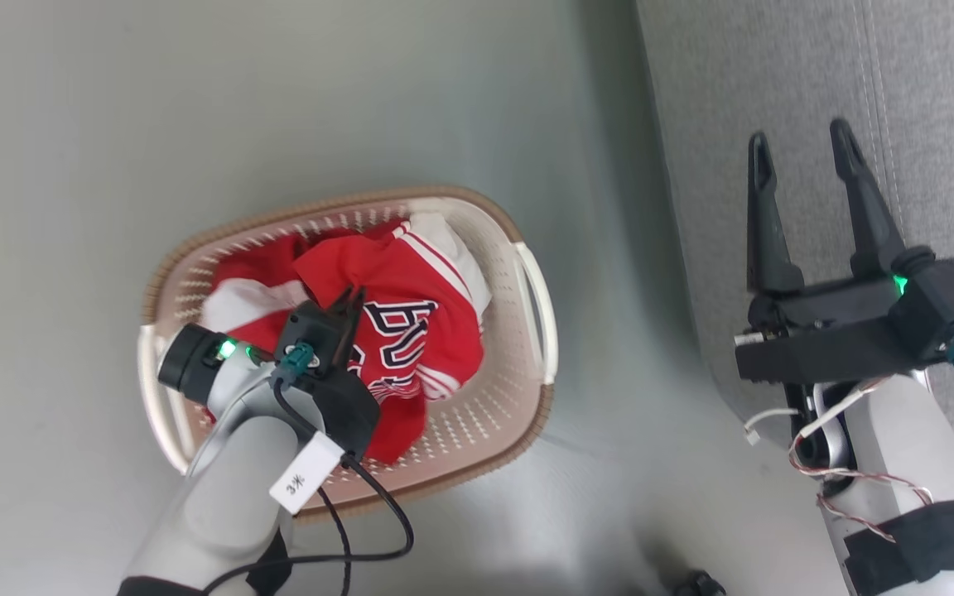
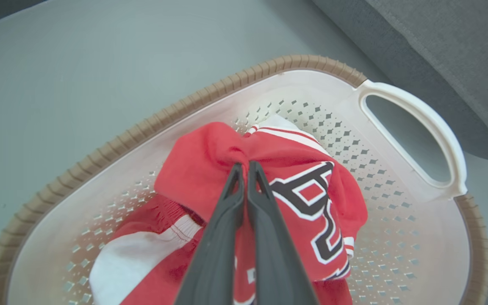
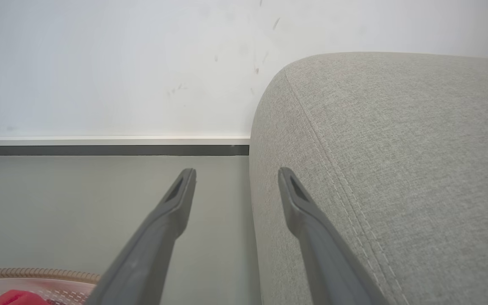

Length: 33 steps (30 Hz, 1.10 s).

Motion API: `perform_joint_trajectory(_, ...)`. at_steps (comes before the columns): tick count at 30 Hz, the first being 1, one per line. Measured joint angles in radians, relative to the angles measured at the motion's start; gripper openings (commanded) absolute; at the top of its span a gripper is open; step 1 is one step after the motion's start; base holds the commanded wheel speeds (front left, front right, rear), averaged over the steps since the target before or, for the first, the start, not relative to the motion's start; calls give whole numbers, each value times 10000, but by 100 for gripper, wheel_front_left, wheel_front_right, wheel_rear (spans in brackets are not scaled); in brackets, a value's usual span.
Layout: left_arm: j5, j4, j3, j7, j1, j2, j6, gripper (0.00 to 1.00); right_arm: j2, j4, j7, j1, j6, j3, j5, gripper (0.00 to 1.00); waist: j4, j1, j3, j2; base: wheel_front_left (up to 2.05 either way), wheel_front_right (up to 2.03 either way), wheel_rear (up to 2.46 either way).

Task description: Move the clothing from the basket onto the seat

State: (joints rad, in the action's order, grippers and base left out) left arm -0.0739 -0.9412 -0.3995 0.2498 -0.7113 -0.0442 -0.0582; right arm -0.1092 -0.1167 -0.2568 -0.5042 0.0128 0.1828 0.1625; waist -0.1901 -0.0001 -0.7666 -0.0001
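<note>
- On the grey floor (image 1: 195, 99), just beside the seat (image 1: 775, 74), stands the basket (image 1: 324, 203), with one white handle (image 1: 537, 306) turned toward the sofa's side.
- The clothing (image 1: 411, 323) lies wholly inside the basket, in a rumpled red heap. None of it is on the seat.
- The lettered garment (image 2: 307, 190) sits on top, its black-and-white block letters facing up. A second garment (image 2: 142, 254), red with a broad white band, lies partly under it against the basket's floor.
- The left gripper (image 1: 353, 298) reaches down into the basket. In the left wrist view its two dark fingers are pressed together, pinching a gathered fold of the lettered garment's red fabric at their tips.
- The fabric puckers into creases around that pinch point, and the rest of the garment drapes down over the pile.
- The right gripper (image 1: 800, 136) hangs over the front edge of the seat, well apart from the basket. Its jaws are spread wide with nothing between them.
- In the right wrist view one finger (image 3: 311, 220) lies over the sofa beside its stitched seam, and the other lies over bare floor, with a pale wall (image 3: 100, 63) beyond.
</note>
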Motion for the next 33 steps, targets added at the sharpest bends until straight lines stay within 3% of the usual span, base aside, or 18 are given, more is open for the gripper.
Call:
perform_joint_trajectory(17,-1430,2449,-915,2,1015,13,-228,0,-186,-940,0,942,-144,-376,-36,100,1195,-1,2185,-1,0,0,0)
perform_joint_trajectory(33,-1584,3511,-815,2,1039,21,-485,0,-44,-1829,2,1471,-677,140,-36,100,1999,0,4351,-1,0,0,0)
